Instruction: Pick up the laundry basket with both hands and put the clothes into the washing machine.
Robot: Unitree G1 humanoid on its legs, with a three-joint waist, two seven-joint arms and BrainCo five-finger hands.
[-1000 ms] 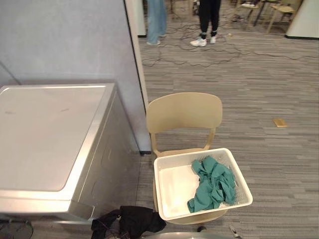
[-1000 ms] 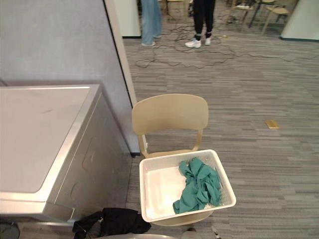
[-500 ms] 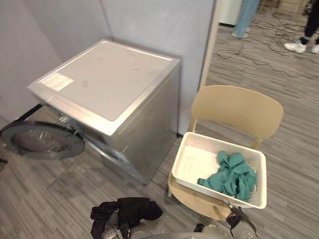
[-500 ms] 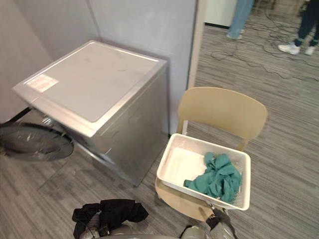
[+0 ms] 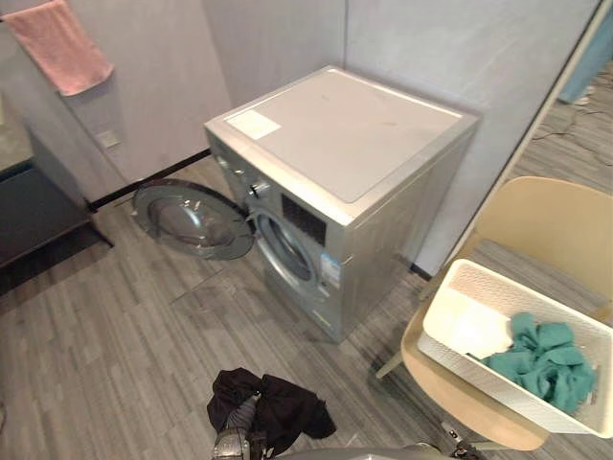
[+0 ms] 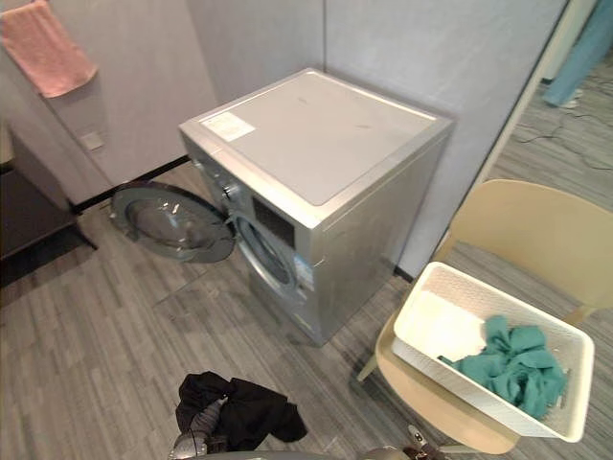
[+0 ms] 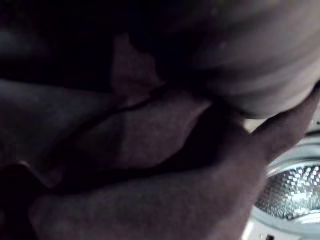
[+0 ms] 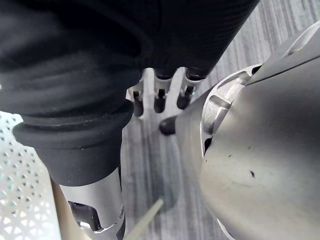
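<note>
One white laundry basket (image 5: 465, 326) was seen resting on the seat of one beige chair (image 5: 560, 225), just to the right of one silver washing machine (image 5: 354, 144). A single heap of teal clothes (image 5: 544, 362) lay inside the basket, bunched at its right-hand end, while the other end was bare; how many garments made up the heap could not be told. The machine's one round door (image 5: 196, 218) was swung fully open to the left, low over the grey plank floor (image 5: 115, 345), and the drum opening (image 5: 284, 251) was exposed on the front. One pale label (image 5: 252, 123) was stuck on a corner of the flat top. One pink towel (image 5: 69, 43) was hung high on the wall at the left, and one dark cabinet (image 5: 29, 206) stood below it. One blue trouser leg of a person (image 6: 582, 56) was visible at the far right, beyond the partition.

The right hand (image 8: 160, 97) was hung low beside the chair with its fingers straight and relaxed, pointing at the floor, and nothing was held in them; the basket's perforated wall was seen close by but apart from it. The left hand (image 5: 259, 412) was hung low, well apart from the basket. Its fingers were curled. The shiny drum (image 7: 295, 192) was glimpsed past it in the left wrist view.
</note>
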